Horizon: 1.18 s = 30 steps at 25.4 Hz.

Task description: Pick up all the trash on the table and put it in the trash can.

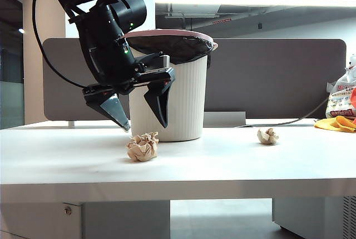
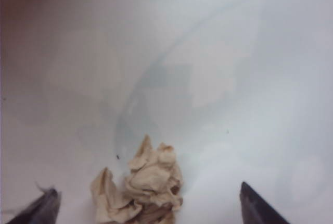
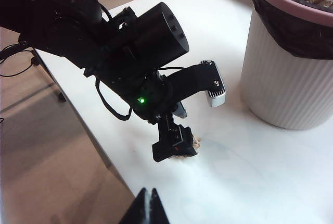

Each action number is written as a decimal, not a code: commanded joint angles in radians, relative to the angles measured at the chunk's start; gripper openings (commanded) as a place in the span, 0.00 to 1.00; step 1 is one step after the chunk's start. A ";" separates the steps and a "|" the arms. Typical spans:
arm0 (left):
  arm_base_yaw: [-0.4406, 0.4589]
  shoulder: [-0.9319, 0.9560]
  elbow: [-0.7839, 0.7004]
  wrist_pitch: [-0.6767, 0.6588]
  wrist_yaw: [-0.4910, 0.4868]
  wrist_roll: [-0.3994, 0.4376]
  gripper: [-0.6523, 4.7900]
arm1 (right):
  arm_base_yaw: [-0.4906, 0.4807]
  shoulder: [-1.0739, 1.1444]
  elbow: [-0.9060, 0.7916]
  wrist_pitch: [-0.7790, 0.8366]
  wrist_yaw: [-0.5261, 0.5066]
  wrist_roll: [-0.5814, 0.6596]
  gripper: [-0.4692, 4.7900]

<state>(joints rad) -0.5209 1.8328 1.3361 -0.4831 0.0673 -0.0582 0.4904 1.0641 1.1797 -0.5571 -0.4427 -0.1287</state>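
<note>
Hung over the surface (image 1: 67,155) with left gripper (image 1: 146,114) jaws wide apart, nearer paper ball (image 1: 143,147) right below, a bit toward one jaw. Kept right gripper (image 3: 148,208) jaws together, far off, aside.

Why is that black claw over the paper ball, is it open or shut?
Open. The left gripper hangs above the crumpled paper ball with its two fingers spread wide, nothing between them, the ball lying on the table.

White table (image 1: 222,167), white ribbed trash can (image 1: 181,100) with pink rim and black liner, beige-brown paper balls (image 1: 143,147), black left gripper (image 1: 146,123).
</note>
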 commanded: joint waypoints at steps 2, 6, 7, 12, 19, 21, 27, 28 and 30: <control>-0.001 0.021 0.000 0.014 -0.004 0.006 1.00 | 0.002 -0.002 0.005 0.025 -0.005 0.002 0.08; -0.001 0.051 0.000 0.009 -0.003 0.005 1.00 | 0.002 -0.003 0.007 0.039 -0.005 0.002 0.08; -0.001 0.058 0.000 0.007 -0.003 0.005 1.00 | 0.002 -0.003 0.007 0.039 -0.005 0.002 0.08; -0.001 0.071 0.000 0.001 -0.004 0.005 1.00 | 0.002 -0.003 0.007 0.039 -0.005 0.002 0.08; -0.001 0.071 0.000 -0.023 -0.002 0.005 0.11 | 0.002 -0.003 0.008 0.046 -0.004 0.002 0.08; -0.001 0.071 0.000 -0.024 -0.002 0.005 0.11 | 0.002 -0.003 0.008 0.050 -0.004 0.002 0.08; 0.000 0.056 0.010 -0.023 0.000 0.005 0.11 | 0.002 -0.003 0.008 0.066 -0.001 0.002 0.08; 0.000 0.041 0.010 -0.013 0.000 0.005 0.11 | 0.002 -0.003 0.008 0.068 -0.001 0.002 0.08; 0.001 0.005 0.010 0.010 0.000 0.005 0.11 | 0.002 -0.003 0.008 0.069 -0.001 0.002 0.08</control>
<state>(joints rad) -0.5182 1.8801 1.3365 -0.5129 0.0673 -0.0555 0.4908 1.0641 1.1805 -0.5114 -0.4419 -0.1287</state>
